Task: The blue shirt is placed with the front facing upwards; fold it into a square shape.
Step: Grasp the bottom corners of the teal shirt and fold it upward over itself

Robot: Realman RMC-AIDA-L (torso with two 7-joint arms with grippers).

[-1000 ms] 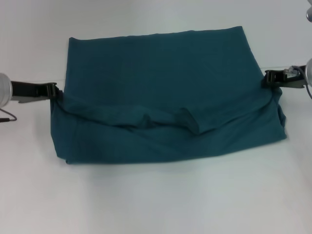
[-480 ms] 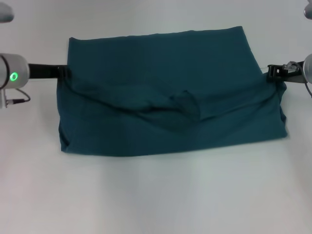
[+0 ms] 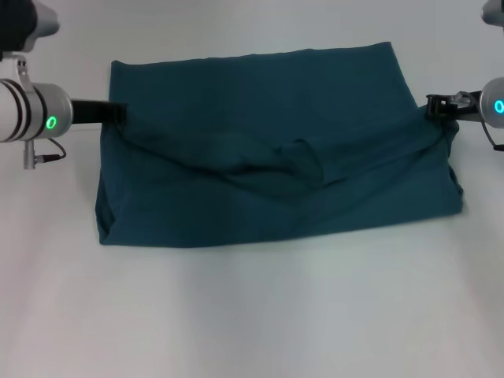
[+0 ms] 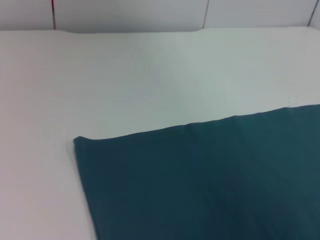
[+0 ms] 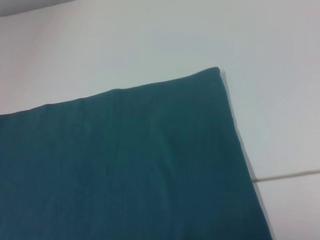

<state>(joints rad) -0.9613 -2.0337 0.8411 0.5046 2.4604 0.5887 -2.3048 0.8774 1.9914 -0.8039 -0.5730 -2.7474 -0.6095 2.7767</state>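
The blue shirt lies on the white table as a wide teal rectangle, plain side up, no lettering showing. A folded-over layer sags in a wrinkled ridge across its middle. My left gripper is at the shirt's left edge and my right gripper at its right edge. Each is shut on an end of that layer, which hangs between them. The left wrist view shows a far corner of the shirt, and the right wrist view shows the other far corner.
Bare white table surrounds the shirt on all sides. A seam in the tabletop runs past the shirt's right side. A wall base stands beyond the table's far edge.
Both grippers have moved toward the far side, carrying the folded layer farther over the shirt. The ridge has shifted back and the shirt's near edge has drawn in.
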